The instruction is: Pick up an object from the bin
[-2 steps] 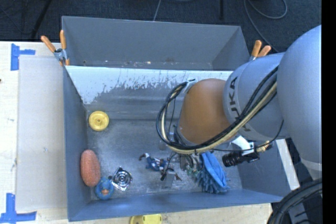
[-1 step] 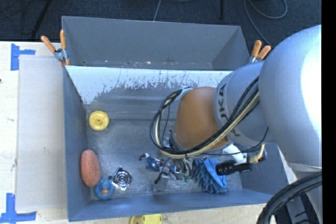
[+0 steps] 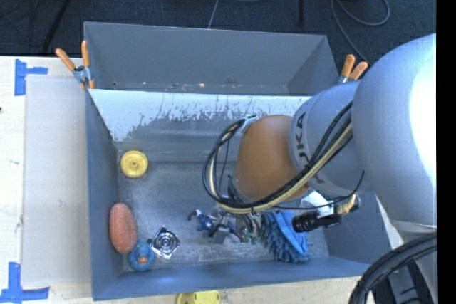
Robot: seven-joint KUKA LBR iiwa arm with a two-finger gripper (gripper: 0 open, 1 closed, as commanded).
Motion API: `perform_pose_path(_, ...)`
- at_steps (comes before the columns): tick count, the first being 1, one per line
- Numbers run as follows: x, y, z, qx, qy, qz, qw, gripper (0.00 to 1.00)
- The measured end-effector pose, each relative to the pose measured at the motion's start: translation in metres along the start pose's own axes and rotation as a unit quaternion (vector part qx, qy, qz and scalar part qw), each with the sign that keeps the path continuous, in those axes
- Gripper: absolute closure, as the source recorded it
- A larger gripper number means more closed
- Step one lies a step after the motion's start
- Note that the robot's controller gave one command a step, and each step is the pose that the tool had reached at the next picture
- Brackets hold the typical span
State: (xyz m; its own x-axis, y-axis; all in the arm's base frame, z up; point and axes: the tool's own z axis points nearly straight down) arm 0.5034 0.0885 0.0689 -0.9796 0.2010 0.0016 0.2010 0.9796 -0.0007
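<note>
Our claw [image 3: 226,226] low beside blue brush [image 3: 290,240]; we cannot tell if open. Could knock brush away, grab nothing.

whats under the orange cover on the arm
A blue brush sticks out below the orange cover, with a small heap of dark bits beside it. What lies straight beneath is hidden.

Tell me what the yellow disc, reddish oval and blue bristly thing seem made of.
Yellow disc: probably plastic, smooth and evenly coloured. Reddish oval: perhaps foam or sponge, matte and speckled. Blue bristly thing: likely soft plastic or rubber, rows of thin spikes.
</note>
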Motion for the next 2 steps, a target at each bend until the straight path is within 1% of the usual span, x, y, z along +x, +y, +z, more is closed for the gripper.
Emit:
perform_pose_path(1,0.0000,0.0000,0.0000,0.000,0.0000,0.000,1.0000,1.00)
perform_pose_path(2,0.0010,-0.0005,-0.0029,0.001,0.0020,0.000,1.0000,1.00)
